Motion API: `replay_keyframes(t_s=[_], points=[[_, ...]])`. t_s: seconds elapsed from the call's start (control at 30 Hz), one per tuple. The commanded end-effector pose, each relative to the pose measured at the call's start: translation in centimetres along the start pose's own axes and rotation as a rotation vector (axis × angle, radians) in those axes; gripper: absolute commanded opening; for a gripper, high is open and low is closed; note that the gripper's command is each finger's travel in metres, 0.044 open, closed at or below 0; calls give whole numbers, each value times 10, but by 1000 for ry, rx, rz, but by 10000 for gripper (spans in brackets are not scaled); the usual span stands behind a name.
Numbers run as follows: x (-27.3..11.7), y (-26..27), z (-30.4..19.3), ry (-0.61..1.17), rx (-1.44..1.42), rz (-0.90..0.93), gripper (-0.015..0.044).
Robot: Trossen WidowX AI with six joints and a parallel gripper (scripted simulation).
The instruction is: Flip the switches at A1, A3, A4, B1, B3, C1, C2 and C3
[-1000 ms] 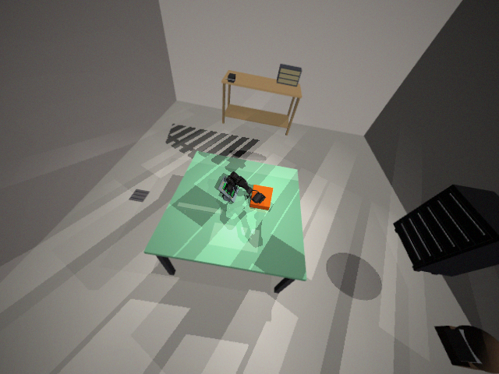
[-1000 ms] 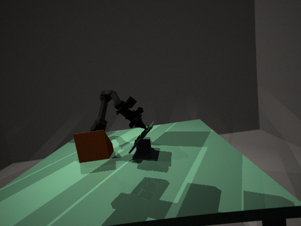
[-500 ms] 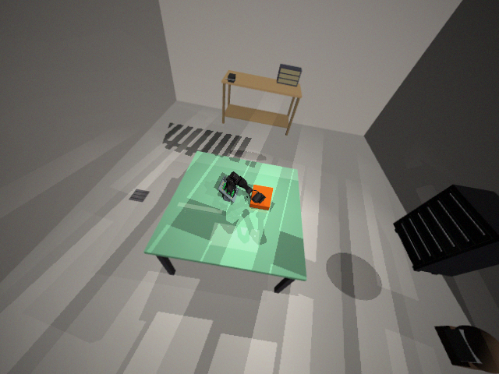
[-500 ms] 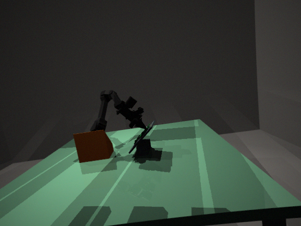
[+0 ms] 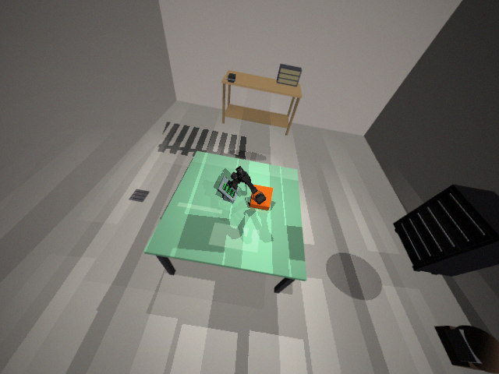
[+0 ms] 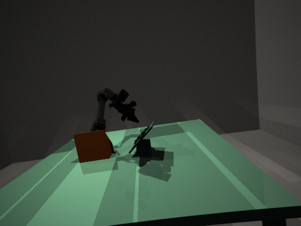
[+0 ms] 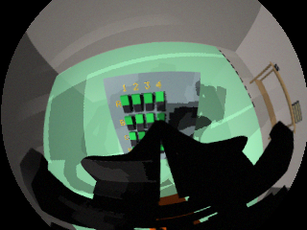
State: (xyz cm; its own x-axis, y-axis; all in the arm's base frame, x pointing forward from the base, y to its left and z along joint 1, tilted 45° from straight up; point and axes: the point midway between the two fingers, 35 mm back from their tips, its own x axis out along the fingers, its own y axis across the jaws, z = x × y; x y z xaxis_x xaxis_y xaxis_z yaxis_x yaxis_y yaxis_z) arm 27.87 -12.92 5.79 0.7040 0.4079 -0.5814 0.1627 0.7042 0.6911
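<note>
The grey switch panel (image 5: 220,190) (image 6: 131,150) (image 7: 186,83) is tilted on a dark stand and carries green and black rocker switches. In the wrist view, A1 (image 7: 126,102), A3 (image 7: 149,99) and A4 (image 7: 159,97) show green faces with dark near sides. B1 (image 7: 129,121), B3 (image 7: 150,118) and C1 (image 7: 133,137) also show green; C2 (image 7: 141,136) is partly covered, and C3 is hidden behind the fingers. Which ends are raised is hard to tell. My gripper (image 6: 138,121) (image 7: 159,123) is shut and empty, its tips a little off the panel, overlapping the view just below B4 (image 7: 161,116).
The arm's base stands on an orange block (image 5: 267,192) (image 6: 93,148) beside the panel on the green table (image 5: 181,237) (image 6: 206,189). The dark stand (image 6: 144,147) is under the panel. A wooden shelf (image 5: 257,82) and a black cabinet (image 5: 447,233) stand away from the table.
</note>
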Motion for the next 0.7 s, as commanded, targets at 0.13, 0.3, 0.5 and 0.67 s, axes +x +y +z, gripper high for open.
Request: replay_keyframes(t_s=[0.13,0.3,0.5,0.67], points=[[23,-11,-3,-10,10,3,0],[35,-10,-3,-22,11,6,0],[44,-9,-3,-22,11,7,0],[47,-9,-3,-22,11,7,0]])
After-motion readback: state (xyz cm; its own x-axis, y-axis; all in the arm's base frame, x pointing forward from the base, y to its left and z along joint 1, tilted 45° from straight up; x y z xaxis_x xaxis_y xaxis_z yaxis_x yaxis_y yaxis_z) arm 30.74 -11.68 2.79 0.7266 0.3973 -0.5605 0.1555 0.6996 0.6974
